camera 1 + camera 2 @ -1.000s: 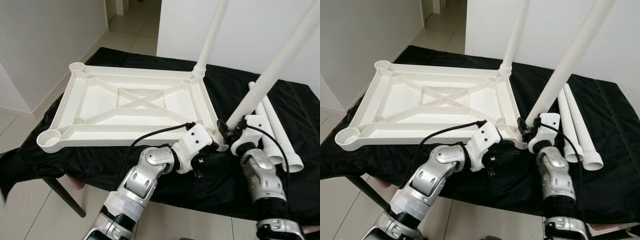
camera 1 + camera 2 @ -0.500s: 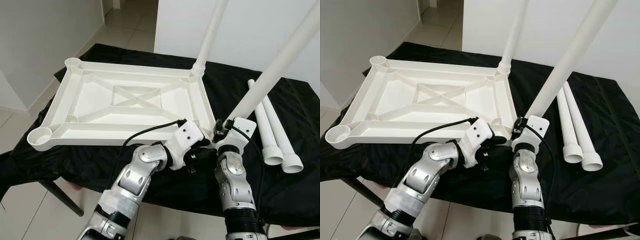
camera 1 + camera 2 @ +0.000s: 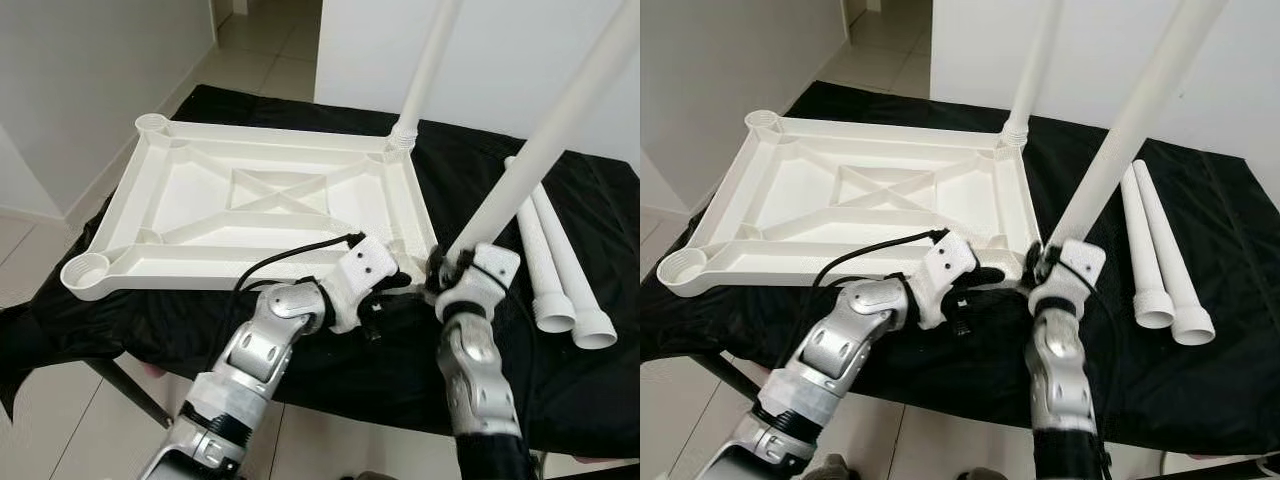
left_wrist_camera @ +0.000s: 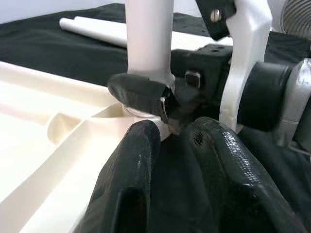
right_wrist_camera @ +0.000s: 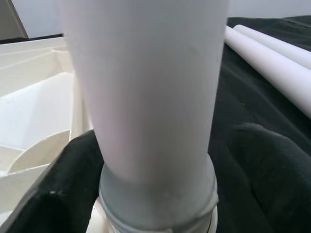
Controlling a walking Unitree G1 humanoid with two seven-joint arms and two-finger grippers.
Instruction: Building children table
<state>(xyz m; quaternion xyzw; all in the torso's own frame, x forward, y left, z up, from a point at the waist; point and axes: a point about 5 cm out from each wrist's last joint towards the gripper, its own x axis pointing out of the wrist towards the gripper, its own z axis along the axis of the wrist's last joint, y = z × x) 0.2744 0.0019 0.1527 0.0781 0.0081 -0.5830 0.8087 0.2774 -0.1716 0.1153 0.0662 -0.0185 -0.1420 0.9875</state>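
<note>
the right gripper (image 3: 1043, 268) is open around the base of a leg (image 3: 1110, 160) at the near right corner of the tabletop (image 3: 260, 205), which lies upside down on a black cloth (image 3: 470, 180). the left gripper (image 3: 395, 290), fingers narrowly parted and holding nothing, rests at the tabletop's near edge just left of that corner. two loose legs (image 3: 555, 260) lie right of the right gripper. beyond it a second leg (image 3: 425, 65) stands in the far right corner. tiled floor (image 3: 270, 50) and white walls lie farther off.
</note>
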